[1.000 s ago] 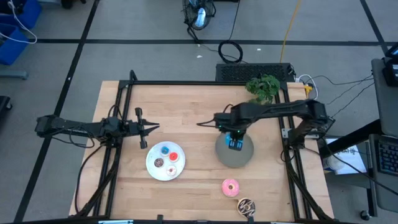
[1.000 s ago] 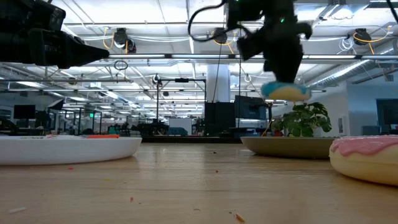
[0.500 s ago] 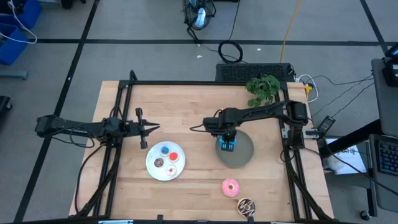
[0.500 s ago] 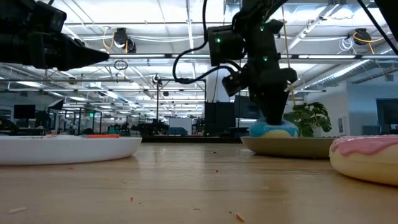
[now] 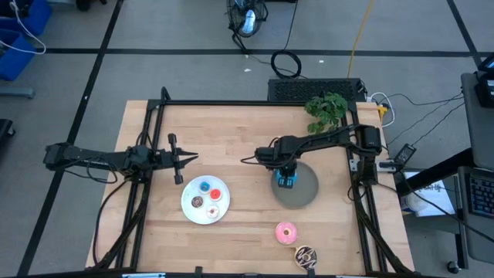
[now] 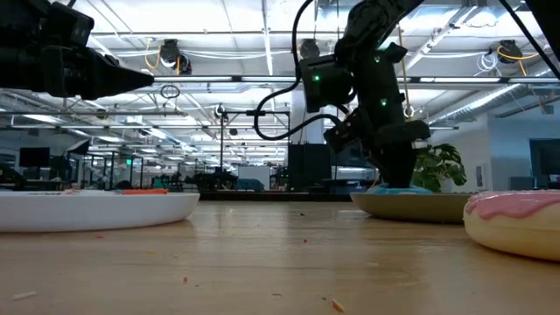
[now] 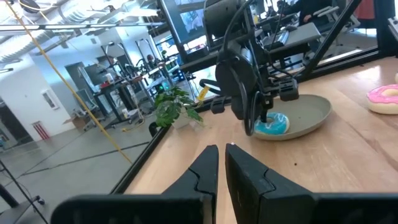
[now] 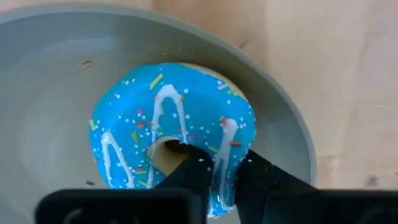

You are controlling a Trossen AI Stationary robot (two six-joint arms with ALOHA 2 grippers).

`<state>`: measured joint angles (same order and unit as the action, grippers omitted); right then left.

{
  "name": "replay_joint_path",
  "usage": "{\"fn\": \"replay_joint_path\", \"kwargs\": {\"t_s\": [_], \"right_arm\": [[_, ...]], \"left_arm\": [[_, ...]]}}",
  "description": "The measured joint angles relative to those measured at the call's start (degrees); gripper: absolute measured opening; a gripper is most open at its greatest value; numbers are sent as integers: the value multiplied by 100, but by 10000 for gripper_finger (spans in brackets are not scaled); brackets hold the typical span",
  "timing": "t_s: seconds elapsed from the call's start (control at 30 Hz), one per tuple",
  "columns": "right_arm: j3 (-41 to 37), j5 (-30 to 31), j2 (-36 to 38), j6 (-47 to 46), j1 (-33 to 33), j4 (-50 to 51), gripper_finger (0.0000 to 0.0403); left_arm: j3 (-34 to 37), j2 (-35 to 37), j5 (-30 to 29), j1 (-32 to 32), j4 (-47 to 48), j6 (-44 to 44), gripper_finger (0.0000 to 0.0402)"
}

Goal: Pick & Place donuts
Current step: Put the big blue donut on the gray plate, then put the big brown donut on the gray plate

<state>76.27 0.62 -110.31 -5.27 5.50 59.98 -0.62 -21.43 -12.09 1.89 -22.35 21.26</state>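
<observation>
My right gripper (image 5: 286, 179) is down over the grey plate (image 5: 306, 193), shut on the large blue donut (image 8: 168, 118), which lies in the plate's far-left part. The pink donut (image 5: 286, 232) and the dark brown sprinkled donut (image 5: 306, 256) lie flat on the table toward its near edge. Several tiny donuts, blue, red, brown and whitish, sit on the white plate (image 5: 193, 210). My left gripper (image 5: 193, 157) waits shut above the table's left part, apart from everything. My right gripper holds the blue donut by its ring (image 8: 224, 140), one finger (image 8: 186, 165) in the hole and the other outside the rim. The fingers come from above, pointing down. The donut lies flat with its underside on the grey plate (image 8: 50, 93).
A green plant (image 5: 326, 108) stands at the table's far right corner. A black frame runs along the table's left, far and right edges. Bare wood lies between the two plates and across the table's far half. The pink donut (image 6: 516, 219) sits close to the low camera.
My right gripper has come down from above the grey plate, carrying the blue donut with it. The donut hung clear above the plate a second ago and now rests on it. The gripper has kept its hold.
</observation>
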Motion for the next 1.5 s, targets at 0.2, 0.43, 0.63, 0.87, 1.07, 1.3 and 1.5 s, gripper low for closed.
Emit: {"fn": "replay_joint_path", "kwargs": {"t_s": [0.2,0.43,0.63,0.87,1.07,1.3,1.5], "right_arm": [[-2,107,97,-32,-35,27,136],[-2,125,387,-115,-31,168,224],[-2,140,1057,-235,-31,540,246],[0,645,2224,-1157,-308,1316,217],[2,1113,2490,-2055,-1213,1518,119],[-2,823,2225,-2197,-2056,1324,8],[-2,828,2230,-2254,-2301,498,26]], "left_arm": [[0,0,-1,2,2,-2,37],[0,1,-1,2,1,-2,37],[0,1,-3,0,0,-4,37],[0,0,-3,0,2,-2,37],[0,0,-3,0,0,-2,37],[0,0,-3,0,-15,-4,37],[0,2,-3,0,-17,-42,37]]}}
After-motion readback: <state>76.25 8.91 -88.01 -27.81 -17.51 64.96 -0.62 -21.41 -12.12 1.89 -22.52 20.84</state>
